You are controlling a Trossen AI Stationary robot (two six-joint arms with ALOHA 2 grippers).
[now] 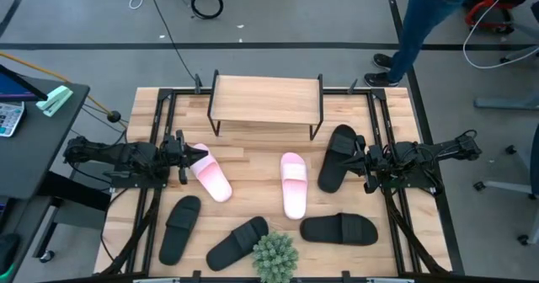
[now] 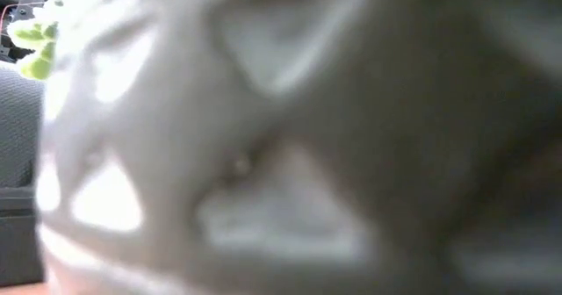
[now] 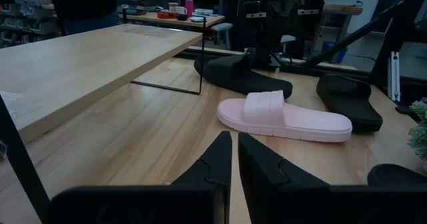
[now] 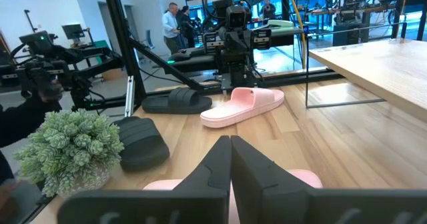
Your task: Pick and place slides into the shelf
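While both closed end effectors, left (image 1: 187, 158) and right (image 1: 360, 159), are sitting empty, opening wide precedes gripping the nearest pink slide (image 1: 210, 178) by its strap for the shelf (image 1: 265, 98).

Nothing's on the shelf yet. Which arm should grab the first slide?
Either could, but left looks slightly better: the left gripper, fingers shut, sits right at the pink slide beside it. The right gripper is similarly close to a black slide near the shelf.
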